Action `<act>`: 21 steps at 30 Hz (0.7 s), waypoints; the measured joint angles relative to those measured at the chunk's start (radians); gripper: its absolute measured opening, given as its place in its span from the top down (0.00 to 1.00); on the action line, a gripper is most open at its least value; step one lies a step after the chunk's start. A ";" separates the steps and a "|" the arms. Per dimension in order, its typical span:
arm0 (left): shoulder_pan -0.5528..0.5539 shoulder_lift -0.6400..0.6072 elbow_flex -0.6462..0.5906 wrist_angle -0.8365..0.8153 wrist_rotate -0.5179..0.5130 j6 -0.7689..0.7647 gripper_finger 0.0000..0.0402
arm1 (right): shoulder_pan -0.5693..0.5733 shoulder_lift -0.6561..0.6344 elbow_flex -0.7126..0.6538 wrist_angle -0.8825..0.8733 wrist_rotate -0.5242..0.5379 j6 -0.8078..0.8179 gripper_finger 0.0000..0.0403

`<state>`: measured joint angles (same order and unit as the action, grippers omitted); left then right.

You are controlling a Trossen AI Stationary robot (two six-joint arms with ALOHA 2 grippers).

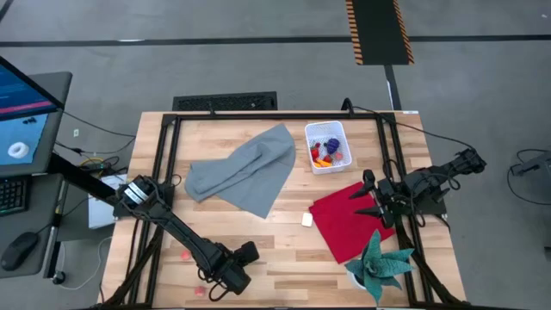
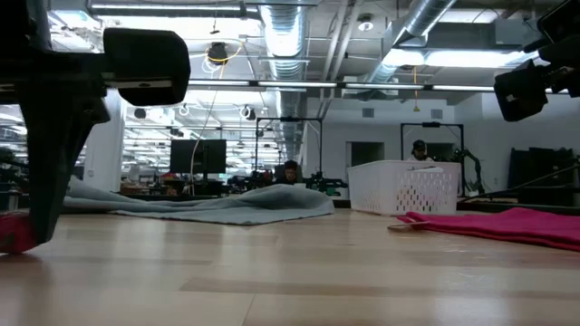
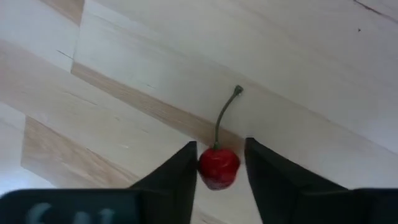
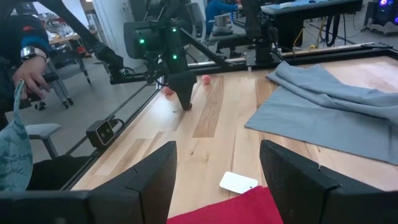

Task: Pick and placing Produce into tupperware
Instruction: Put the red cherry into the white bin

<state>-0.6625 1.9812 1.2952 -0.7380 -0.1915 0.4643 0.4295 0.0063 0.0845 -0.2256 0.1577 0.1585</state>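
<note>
Several pieces of produce (image 1: 325,152) already lie in the tub (image 1: 331,130). Left tool (image 3: 219,163) straddles a cherry (image 3: 218,168) on the surface (image 1: 284,241), not visibly clamped; other pieces remain nearby. Right tool (image 4: 217,171) hangs released over the red cloth (image 1: 349,220).

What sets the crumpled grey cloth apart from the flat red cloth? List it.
The grey cloth lies bunched and folded toward the table's middle; the red cloth lies flat, nearer the right side. The grey cloth looks larger than the red one. The right gripper hangs over the red cloth; no gripper is near the grey one. Both rest on the wooden table.
</note>
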 joint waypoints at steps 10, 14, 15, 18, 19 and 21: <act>0.008 0.002 0.000 -0.011 -0.018 -0.023 0.91 | 0.000 0.000 0.000 0.000 0.000 0.000 0.37; 0.022 0.001 0.008 -0.033 -0.111 -0.079 0.88 | 0.000 0.000 0.000 0.000 0.000 0.000 0.37; 0.028 0.001 0.022 -0.048 -0.138 -0.097 0.87 | 0.000 0.000 0.000 0.000 0.000 0.000 0.37; 0.049 -0.003 0.080 -0.077 -0.202 -0.154 0.85 | 0.000 0.000 0.000 0.000 0.000 0.000 0.37; 0.060 -0.003 0.094 -0.099 -0.202 -0.176 0.85 | 0.000 0.000 0.000 0.000 0.000 0.000 0.37; 0.082 -0.003 0.128 -0.143 -0.195 -0.231 0.85 | 0.000 0.000 0.000 0.000 0.000 0.000 0.37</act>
<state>-0.5809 1.9781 1.4231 -0.8810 -0.3866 0.2336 0.4295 0.0063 0.0845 -0.2253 0.1577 0.1585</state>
